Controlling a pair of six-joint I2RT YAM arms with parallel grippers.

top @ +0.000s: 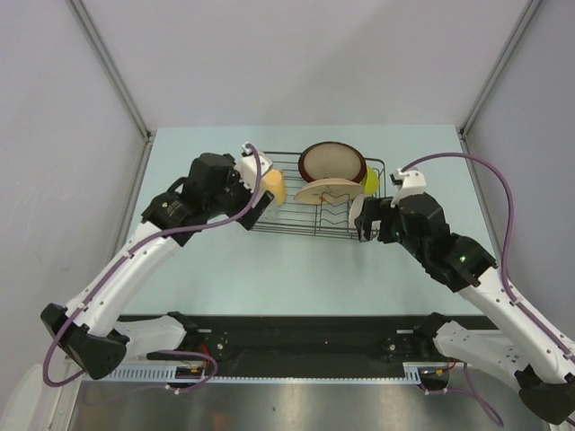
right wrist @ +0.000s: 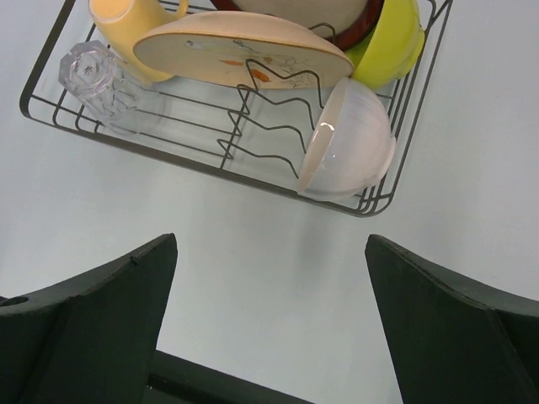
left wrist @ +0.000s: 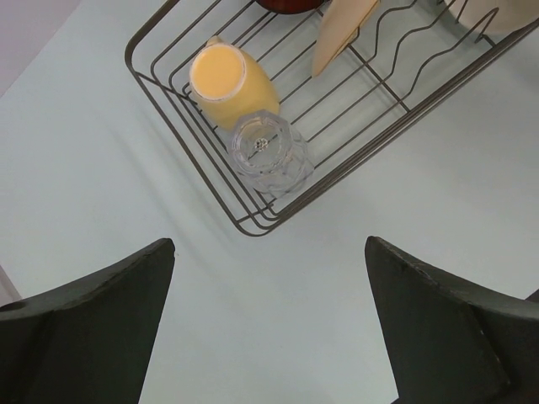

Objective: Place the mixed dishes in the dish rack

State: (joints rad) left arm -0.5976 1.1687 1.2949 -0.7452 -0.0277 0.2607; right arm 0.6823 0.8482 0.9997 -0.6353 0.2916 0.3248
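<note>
My left gripper (left wrist: 269,246) and right gripper (right wrist: 269,242) hung spread apart and empty beside the dish rack (top: 305,231). The mixed dishes (right wrist: 244,55) all sat inside it. Loading seemed finished, so I judged the next move called only for backing away cleanly.

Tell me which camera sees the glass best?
The left wrist view: the clear glass sits mid-frame in the dish rack's corner beside the pale yellow mug. The right wrist view puts it at the frame's edge; the top view doesn't show it clearly.
</note>
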